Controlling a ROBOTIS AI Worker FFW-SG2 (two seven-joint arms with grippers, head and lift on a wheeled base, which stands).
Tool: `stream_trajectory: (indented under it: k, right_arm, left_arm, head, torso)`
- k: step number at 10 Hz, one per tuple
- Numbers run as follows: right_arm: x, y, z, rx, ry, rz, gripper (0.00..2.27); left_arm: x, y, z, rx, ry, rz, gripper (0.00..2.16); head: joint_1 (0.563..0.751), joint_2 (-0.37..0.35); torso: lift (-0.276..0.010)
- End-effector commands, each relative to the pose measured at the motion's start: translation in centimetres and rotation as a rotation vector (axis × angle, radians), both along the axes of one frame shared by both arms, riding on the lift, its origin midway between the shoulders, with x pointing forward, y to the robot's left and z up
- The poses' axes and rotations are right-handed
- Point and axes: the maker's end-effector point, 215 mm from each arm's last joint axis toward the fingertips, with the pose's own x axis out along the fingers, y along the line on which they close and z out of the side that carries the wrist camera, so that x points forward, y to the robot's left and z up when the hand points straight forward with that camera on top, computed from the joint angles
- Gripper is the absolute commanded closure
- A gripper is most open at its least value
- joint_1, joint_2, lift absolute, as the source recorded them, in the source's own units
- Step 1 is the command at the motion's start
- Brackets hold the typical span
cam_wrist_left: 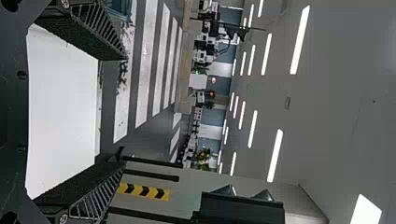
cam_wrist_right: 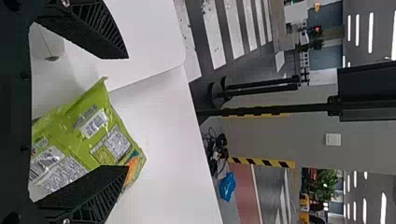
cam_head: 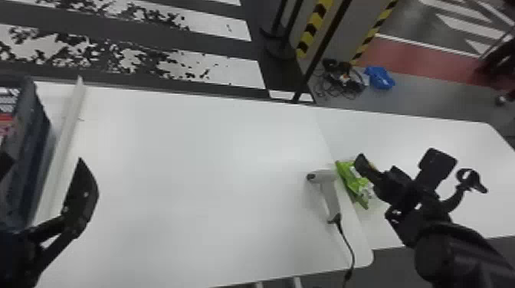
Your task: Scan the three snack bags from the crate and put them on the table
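At the right, my right gripper (cam_head: 377, 165) is over the right-hand table, beside a green snack bag (cam_head: 353, 184). The right wrist view shows that gripper (cam_wrist_right: 127, 112) open, with the green bag (cam_wrist_right: 77, 133) partly between its fingers and partly behind one of them; the bag's printed back faces the camera. A white handheld scanner (cam_head: 329, 193) lies just left of the bag. On the far left, my left gripper (cam_head: 42, 159) stands beside the dark crate (cam_head: 28, 153); in the left wrist view this gripper (cam_wrist_left: 124, 111) is open with nothing between its fingers. Something red (cam_head: 5, 123) shows inside the crate.
A white ledge (cam_head: 65, 141) runs along the crate's right side. The scanner's black cable (cam_head: 349, 245) drops over the front edge of the white table (cam_head: 199, 172). Behind the tables stand dark posts (cam_head: 322, 46), with a blue item (cam_head: 379, 77) and cables on the floor.
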Motion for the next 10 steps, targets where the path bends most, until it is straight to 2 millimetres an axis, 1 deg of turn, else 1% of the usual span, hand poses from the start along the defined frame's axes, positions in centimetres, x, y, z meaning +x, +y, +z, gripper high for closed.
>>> stream_trajectory:
  k: [1, 2, 3, 4, 5, 7, 8, 9, 10]
  right_arm:
    - [-1.3, 4.4, 3.4, 0.016, -0.07, 0.097, 0.07]
    - [-1.6, 7.5, 5.6, 0.01, -0.112, 0.162, 0.08]
    - [-1.5, 10.4, 6.3, 0.022, -0.136, 0.213, 0.08]
    - [-1.4, 13.8, 6.2, 0.053, -0.147, 0.265, 0.08]
    - [-1.4, 17.7, 6.6, 0.062, -0.175, 0.317, 0.08]
    - [-2.2, 25.6, 9.0, 0.036, -0.299, 0.405, 0.06]
    - [-3.1, 28.5, 10.3, 0.015, -0.37, 0.422, 0.06]
    - [-4.0, 29.8, 10.6, 0.018, -0.411, 0.418, 0.06]
    - [-4.5, 30.0, 10.2, 0.02, -0.425, 0.406, 0.07]
  left_arm:
    - [0.1, 0.1, -0.3, 0.001, 0.003, 0.004, 0.07]
    - [0.3, -0.2, -0.2, -0.003, 0.002, -0.002, 0.07]
    - [0.4, -0.5, -0.1, -0.007, 0.0, -0.006, 0.07]
    - [0.4, -0.6, -0.3, -0.008, 0.008, -0.007, 0.07]
    - [0.4, -0.6, -0.4, -0.01, 0.011, -0.009, 0.07]
    - [0.5, -0.6, -0.9, -0.01, 0.036, -0.012, 0.07]
    - [0.6, -0.7, -1.2, -0.007, 0.046, -0.013, 0.07]
    - [0.6, -0.3, -1.2, -0.001, 0.05, -0.004, 0.07]
    - [0.7, -0.1, -1.8, -0.003, 0.081, -0.004, 0.07]
  head:
    - [0.695, -0.35]
    - [0.695, -0.35]
    - [0.695, -0.35]
    - [0.695, -0.35]
    - [0.695, -0.35]
    - [0.695, -0.302]
    - [0.695, -0.25]
    - [0.695, -0.194]
    - [0.695, -0.152]
  torso:
    - [-0.094]
    - [-0.094]
    - [-0.094]
    - [-0.094]
    - [-0.094]
    - [-0.094]
    - [-0.094]
    - [-0.094]
    - [-0.094]
